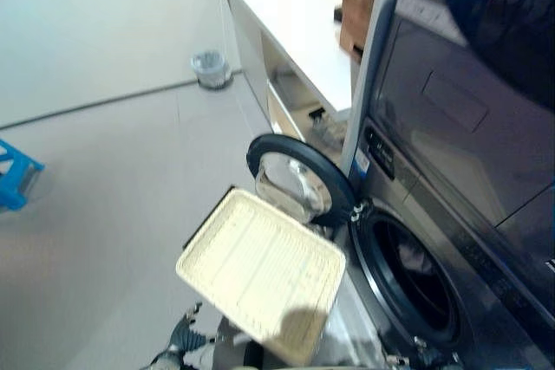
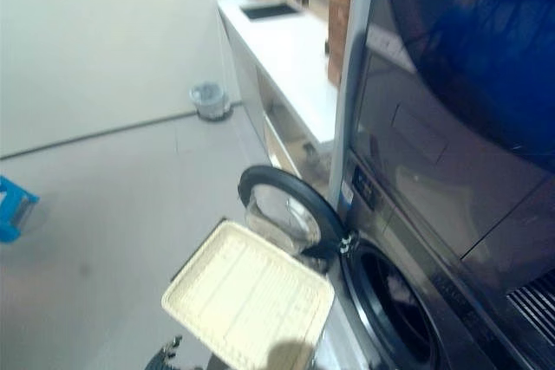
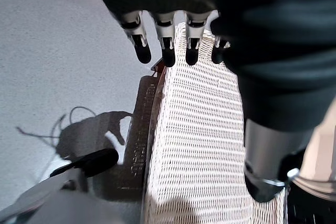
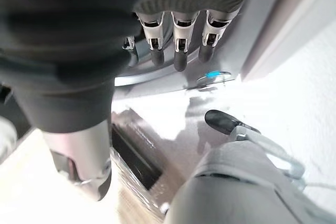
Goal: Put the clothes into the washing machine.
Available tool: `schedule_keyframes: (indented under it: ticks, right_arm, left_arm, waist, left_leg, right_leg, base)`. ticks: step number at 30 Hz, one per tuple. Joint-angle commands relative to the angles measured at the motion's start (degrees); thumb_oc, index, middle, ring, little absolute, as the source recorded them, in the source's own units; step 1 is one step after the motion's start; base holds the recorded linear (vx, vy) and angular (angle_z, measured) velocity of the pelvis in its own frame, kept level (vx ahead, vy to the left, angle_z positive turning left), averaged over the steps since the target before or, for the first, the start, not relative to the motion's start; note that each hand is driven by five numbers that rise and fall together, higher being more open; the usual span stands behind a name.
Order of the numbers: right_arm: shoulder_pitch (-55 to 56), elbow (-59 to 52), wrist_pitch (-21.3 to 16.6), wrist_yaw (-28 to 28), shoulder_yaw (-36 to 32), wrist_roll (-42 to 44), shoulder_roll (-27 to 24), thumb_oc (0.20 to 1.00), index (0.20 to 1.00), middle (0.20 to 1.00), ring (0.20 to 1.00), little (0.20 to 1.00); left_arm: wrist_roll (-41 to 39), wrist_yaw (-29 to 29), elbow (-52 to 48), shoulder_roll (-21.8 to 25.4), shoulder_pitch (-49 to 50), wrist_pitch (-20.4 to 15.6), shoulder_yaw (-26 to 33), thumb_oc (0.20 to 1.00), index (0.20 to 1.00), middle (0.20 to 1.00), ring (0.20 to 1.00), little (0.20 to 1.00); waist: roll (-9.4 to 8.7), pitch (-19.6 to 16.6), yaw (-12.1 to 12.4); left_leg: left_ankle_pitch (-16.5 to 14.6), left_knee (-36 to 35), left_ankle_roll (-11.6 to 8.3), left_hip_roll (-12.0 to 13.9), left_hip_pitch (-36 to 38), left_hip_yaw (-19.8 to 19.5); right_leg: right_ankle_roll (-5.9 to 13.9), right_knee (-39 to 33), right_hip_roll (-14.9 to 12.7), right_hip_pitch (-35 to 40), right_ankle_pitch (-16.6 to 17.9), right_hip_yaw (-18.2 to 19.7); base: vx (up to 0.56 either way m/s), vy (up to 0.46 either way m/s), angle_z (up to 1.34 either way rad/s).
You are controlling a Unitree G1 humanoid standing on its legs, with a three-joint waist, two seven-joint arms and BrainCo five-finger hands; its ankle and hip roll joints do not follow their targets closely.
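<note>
Fingers [image 3: 167, 51] of both hands loose, straight — cream basket [image 1: 260, 270] beside washing machine's [image 1: 451, 214] open door [image 1: 299, 179].

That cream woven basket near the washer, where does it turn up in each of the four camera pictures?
Left eye view: the basket is low in the centre, empty, left of the washing machine's drum opening.
Right eye view: the same basket, low in the centre.
Left wrist view: its weave runs close beneath the left hand.
Right wrist view: I cannot make it out.
Shared landmark: the open round door, just behind the basket in both eye views.
</note>
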Motion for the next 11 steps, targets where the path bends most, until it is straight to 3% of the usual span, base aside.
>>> schedule_keyframes:
  ticks: [1,2,11]
  right_arm:
    - [-2.7,2.1,3.6,-0.2,-2.1,2.1,0.8,1.0,1.0,1.0,1.0,1.0]
    - [-2.5,3.6,5.0,-0.3,-3.1,2.0,1.2,1.0,1.0,1.0,1.0,1.0]
    - [-1.7,6.3,6.0,0.0,-4.4,0.3,1.7,1.0,1.0,1.0,1.0,1.0]
  left_arm:
    - [2.3,-1.9,2.7,-0.1,-4.1,-0.3,2.3,1.0,1.0,1.0,1.0,1.0]
    - [3.3,-2.7,3.4,-0.3,-3.5,-0.4,2.5,1.0,1.0,1.0,1.0,1.0]
    - [0.8,-6.5,4.7,-0.1,-2.2,1.5,4.0,1.0,1.0,1.0,1.0,1.0]
  waist:
    - [-2.33,0.1,1.0]
    - [-2.24,-0.7,1.1]
    - [-2.47,-2.6,1.2]
  left_leg:
    - [-2.9,0.2,1.22,-1.9,1.9,4.5]
    - [-3.2,0.2,1.26,-1.8,2.6,4.6]
    - [-4.5,0.2,1.52,-1.2,4.5,5.6]
  right_leg:
    - [0.28,2.2,-0.1,-3.7,3.3,1.5]
    - [0.27,1.9,-0.1,-2.8,3.2,1.6]
    - [0.27,0.9,-0.3,-0.8,2.8,2.3]
  base:
    - [0.1,0.013,-0.01]
    - [0.12,0.016,-0.01]
    - [0.06,0.012,-0.03]
